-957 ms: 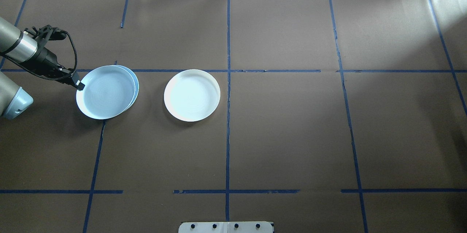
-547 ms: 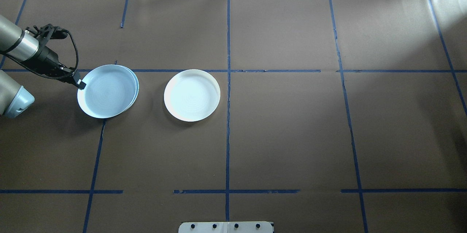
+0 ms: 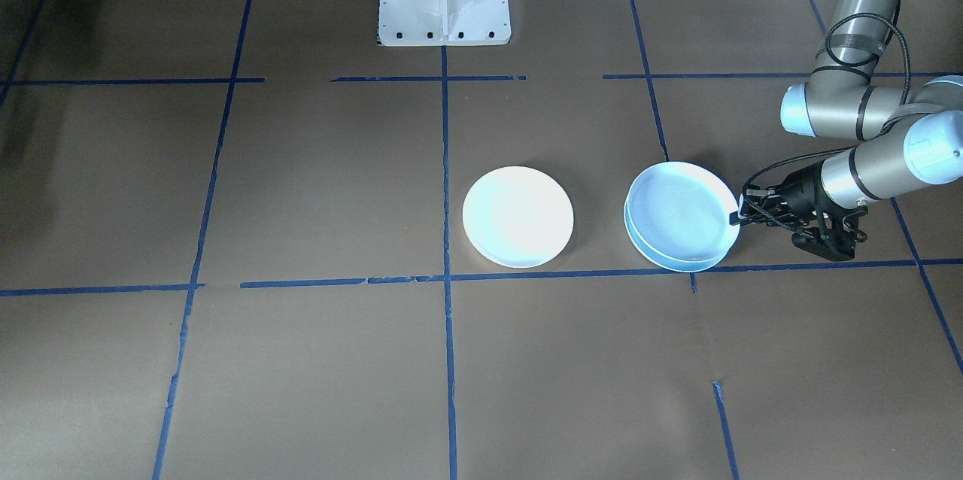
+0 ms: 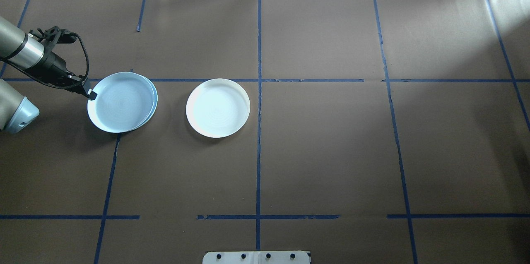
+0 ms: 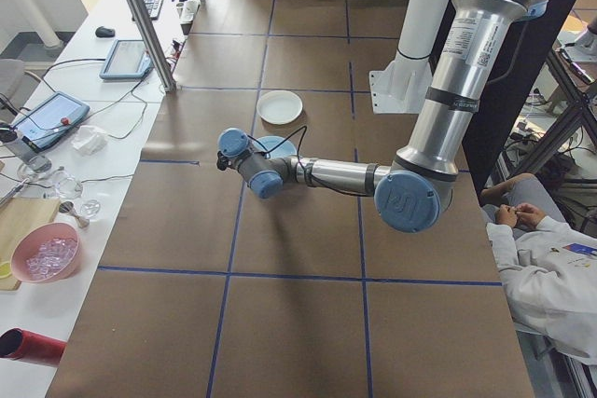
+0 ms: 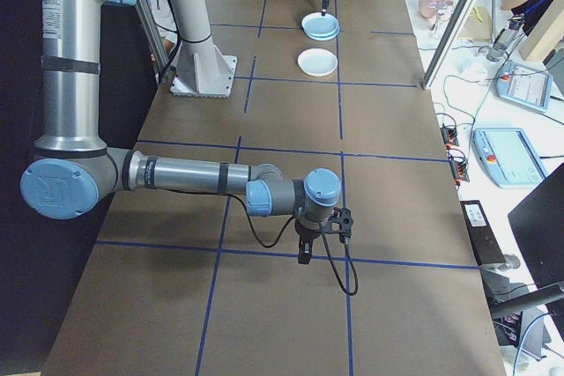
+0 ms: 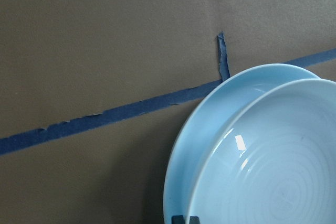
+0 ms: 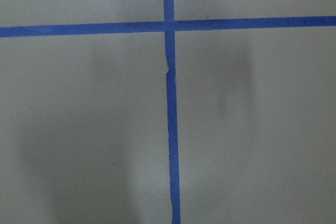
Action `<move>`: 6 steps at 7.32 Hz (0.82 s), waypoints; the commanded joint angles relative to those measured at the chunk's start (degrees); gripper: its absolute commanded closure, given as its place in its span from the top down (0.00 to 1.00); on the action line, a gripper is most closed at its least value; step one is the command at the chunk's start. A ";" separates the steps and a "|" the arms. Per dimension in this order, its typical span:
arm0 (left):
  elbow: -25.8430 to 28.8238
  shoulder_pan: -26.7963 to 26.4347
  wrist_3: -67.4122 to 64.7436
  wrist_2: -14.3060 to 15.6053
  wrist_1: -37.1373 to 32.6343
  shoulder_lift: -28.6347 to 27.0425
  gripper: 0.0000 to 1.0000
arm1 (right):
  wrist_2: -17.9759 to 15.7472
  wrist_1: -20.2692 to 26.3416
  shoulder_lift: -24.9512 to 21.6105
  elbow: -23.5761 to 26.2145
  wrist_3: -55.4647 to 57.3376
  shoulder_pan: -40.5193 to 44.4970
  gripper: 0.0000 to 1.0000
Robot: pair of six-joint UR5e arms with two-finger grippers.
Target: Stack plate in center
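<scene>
Brown paper marked off by blue tape lines [image 4: 258,131] covers the table [image 4: 331,152]. Two light-blue plates are recorded on the robot's left side, the upper plate [image 4: 121,102] resting slightly offset on the lower plate [image 4: 154,99]. A white plate [image 4: 218,107] is noted nearer the table centre, apart from the blue pair. The left gripper [image 4: 89,94] is clamped on the rim of the upper plate at the edge facing the arm. The right gripper [image 6: 305,251] is seen only in the right side view, high over bare paper well away from the plates; whether it is clenched or released cannot be told.
</scene>
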 commanded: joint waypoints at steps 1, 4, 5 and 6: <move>0.03 -0.10 0.00 0.21 -0.09 -0.03 0.00 | 0.00 0.00 0.00 0.00 0.00 0.04 1.00; 0.03 -0.10 -0.09 0.20 -0.17 -0.38 0.00 | 0.00 0.00 0.00 0.00 0.00 -0.04 1.00; 0.37 -0.10 -0.09 0.21 -0.09 -0.47 0.17 | 0.00 0.00 0.00 0.00 0.00 0.04 1.00; 0.64 -0.10 -0.09 0.21 -0.17 -0.65 0.55 | 0.00 0.00 0.00 0.00 0.00 0.04 1.00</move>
